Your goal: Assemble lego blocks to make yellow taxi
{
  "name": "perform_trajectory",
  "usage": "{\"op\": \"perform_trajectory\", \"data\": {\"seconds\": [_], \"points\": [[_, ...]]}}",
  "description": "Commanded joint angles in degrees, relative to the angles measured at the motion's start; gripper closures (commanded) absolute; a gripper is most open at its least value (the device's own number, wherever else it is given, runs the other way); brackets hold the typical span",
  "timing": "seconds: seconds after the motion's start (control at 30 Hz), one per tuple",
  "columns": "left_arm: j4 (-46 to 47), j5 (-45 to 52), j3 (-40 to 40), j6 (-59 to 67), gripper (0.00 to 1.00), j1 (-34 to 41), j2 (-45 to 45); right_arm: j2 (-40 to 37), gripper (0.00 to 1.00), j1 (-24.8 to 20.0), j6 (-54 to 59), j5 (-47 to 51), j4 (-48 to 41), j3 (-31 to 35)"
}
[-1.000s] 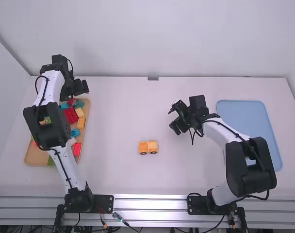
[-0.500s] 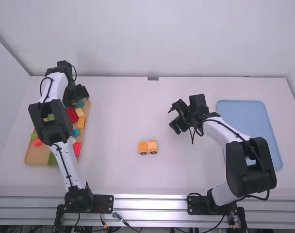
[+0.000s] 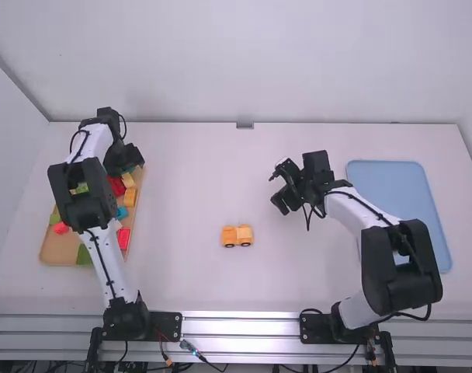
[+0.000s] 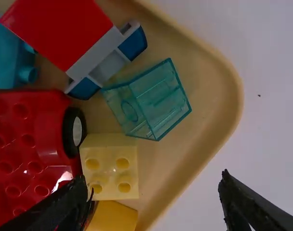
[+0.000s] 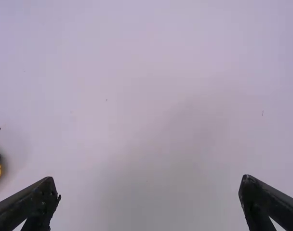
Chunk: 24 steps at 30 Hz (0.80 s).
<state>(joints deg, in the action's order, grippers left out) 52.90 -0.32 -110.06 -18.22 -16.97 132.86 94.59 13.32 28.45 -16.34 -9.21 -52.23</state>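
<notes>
L gripper [image 3: 132, 162] has pulled back a bit vs. a sec ago, now over far end of rounded tan tray [image 3: 56, 250], fingers apart; R gripper [image 3: 277, 191] unmoved, also spread. Yellow wheeled build [image 3: 237, 235] same spot mid-tbl [image 3: 189, 186]. Tray has see-thru teal cube [image 4: 149, 101], studded pale-yellow block [image 4: 109, 168].

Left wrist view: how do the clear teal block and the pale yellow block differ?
The clear teal block is see-through; the pale yellow block is opaque. The pale yellow block turns four studs to the camera, the clear teal block smooth sides. Both lie in the wooden tray.
</notes>
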Motion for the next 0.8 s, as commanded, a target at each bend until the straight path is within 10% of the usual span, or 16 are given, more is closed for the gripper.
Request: {"op": "perform_trajectory", "data": {"seconds": [0.0, 0.77], "points": [[0.61, -0.87, 0.74, 0.0, 0.3, -0.02, 0.13, -1.38, 0.01, -0.2, -0.15, -0.24, -0.24, -1.49], [-3.39, -3.98, 4.81, -0.42, 0.34, -0.26, 0.13, -1.38, 0.01, -0.2, -0.15, -0.31, -0.24, -1.49]]}}
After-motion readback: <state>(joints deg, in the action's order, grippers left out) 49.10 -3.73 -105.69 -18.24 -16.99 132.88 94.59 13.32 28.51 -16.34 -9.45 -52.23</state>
